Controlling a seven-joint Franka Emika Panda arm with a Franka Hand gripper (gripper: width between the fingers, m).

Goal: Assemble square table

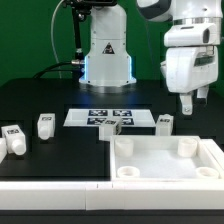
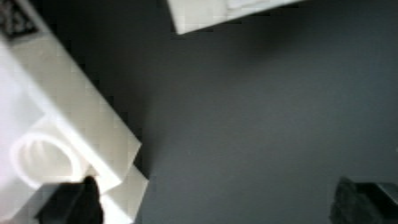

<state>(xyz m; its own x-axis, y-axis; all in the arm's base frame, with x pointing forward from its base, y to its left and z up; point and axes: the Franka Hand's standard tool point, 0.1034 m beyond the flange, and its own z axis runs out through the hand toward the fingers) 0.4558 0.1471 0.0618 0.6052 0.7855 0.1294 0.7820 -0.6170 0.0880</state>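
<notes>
The white square table top (image 1: 165, 160) lies at the front on the exterior view's right, rim up, with round corner holes. Several short white tagged legs lie on the black table: one (image 1: 14, 139) and another (image 1: 45, 124) on the exterior view's left, one (image 1: 113, 127) by the top's far corner, and one (image 1: 164, 122) behind the top. My gripper (image 1: 193, 103) hangs in the air above the top's far right edge, open and empty. In the wrist view the gripper (image 2: 217, 205) has its fingers wide apart over bare black table, beside the top's rim and a corner hole (image 2: 45, 155).
The marker board (image 1: 110, 115) lies flat behind the table top, and it also shows in the wrist view (image 2: 249, 12). A long white bar (image 1: 50, 190) runs along the front edge. The robot base (image 1: 107, 55) stands at the back.
</notes>
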